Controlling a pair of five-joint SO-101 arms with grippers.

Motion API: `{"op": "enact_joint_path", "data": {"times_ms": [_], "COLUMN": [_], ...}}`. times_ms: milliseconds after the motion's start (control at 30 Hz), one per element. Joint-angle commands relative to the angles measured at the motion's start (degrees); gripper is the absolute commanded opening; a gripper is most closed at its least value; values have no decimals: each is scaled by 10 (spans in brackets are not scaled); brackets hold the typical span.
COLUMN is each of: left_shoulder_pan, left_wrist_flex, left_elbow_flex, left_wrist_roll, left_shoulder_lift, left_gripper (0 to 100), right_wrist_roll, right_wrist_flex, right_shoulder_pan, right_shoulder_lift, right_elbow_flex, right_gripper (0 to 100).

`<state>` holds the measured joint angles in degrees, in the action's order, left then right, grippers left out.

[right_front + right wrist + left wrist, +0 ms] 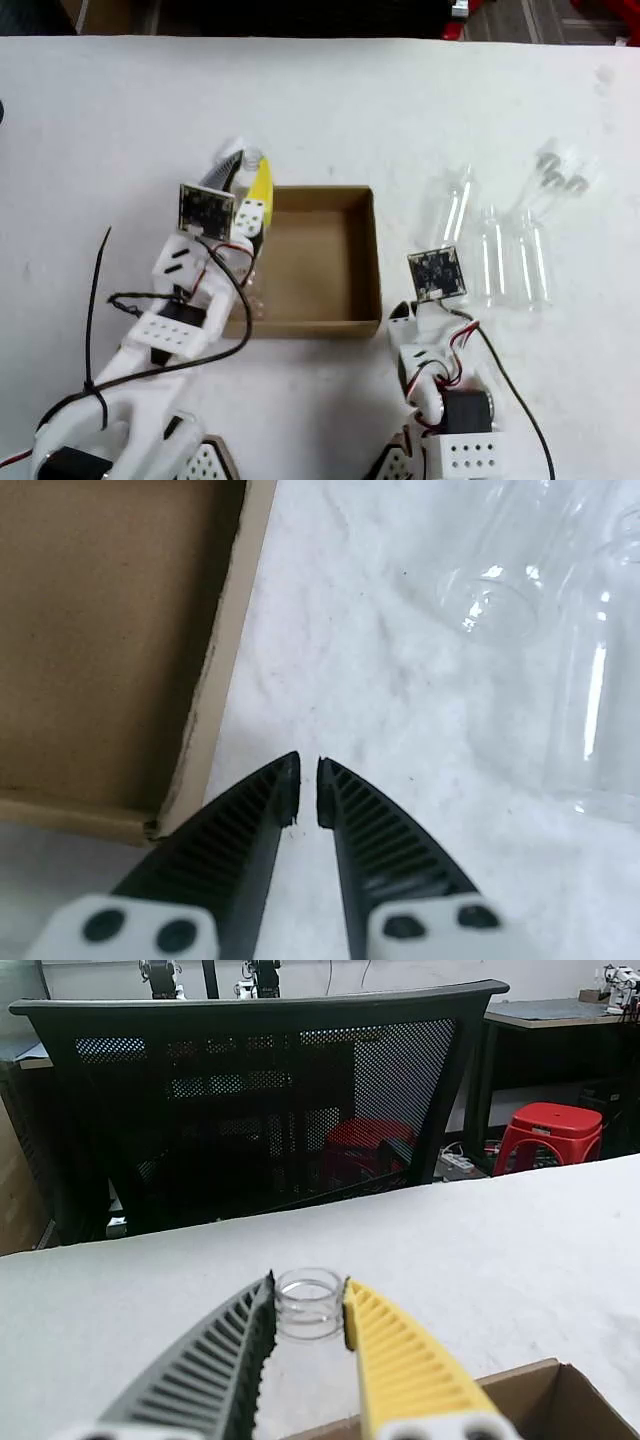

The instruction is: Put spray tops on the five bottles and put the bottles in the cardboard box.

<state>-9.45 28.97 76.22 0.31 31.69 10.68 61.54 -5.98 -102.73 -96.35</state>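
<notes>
My left gripper point(250, 168) point(308, 1295), with one grey and one yellow finger, is shut on a clear bottle point(252, 156) point(307, 1310) just below its open neck. The bottle has no spray top, and its body runs back between the fingers. It is held by the far left corner of the cardboard box point(365, 255) point(545, 1395). My right gripper point(404, 313) point(308, 772) is shut with nothing in it, low over the table beside the box's near right corner point(200, 710). Three more clear bottles point(452, 205) point(490, 258) point(531, 262) point(497, 575) lie to the right of the box.
A cluster of clear spray tops point(560, 170) lies at the far right, beyond the bottles. Inside, the box shows bare cardboard but for something clear at its near left. A black mesh chair point(270, 1100) and a red stool point(545, 1132) stand beyond the table's far edge.
</notes>
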Motion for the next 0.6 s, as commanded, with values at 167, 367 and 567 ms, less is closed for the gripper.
{"op": "enact_joint_path", "data": {"times_ms": [167,367,567], "left_shoulder_pan": [13,18,34], "left_wrist_flex": [8,-40,-40], "left_elbow_flex": [-11,-16,-16], "left_wrist_roll": [-8,-8,-12], "left_shoulder_lift": [-2,2,4], "left_gripper": [100,166,124], "right_wrist_roll": [-2,-2,-2], "right_wrist_flex": [2,2,2], "right_shoulder_pan": [7,7,7], "right_shoulder_lift": [-4,-4,-4], "right_elbow_flex": [-5,-5,-5], "right_gripper": [15,15,15]}}
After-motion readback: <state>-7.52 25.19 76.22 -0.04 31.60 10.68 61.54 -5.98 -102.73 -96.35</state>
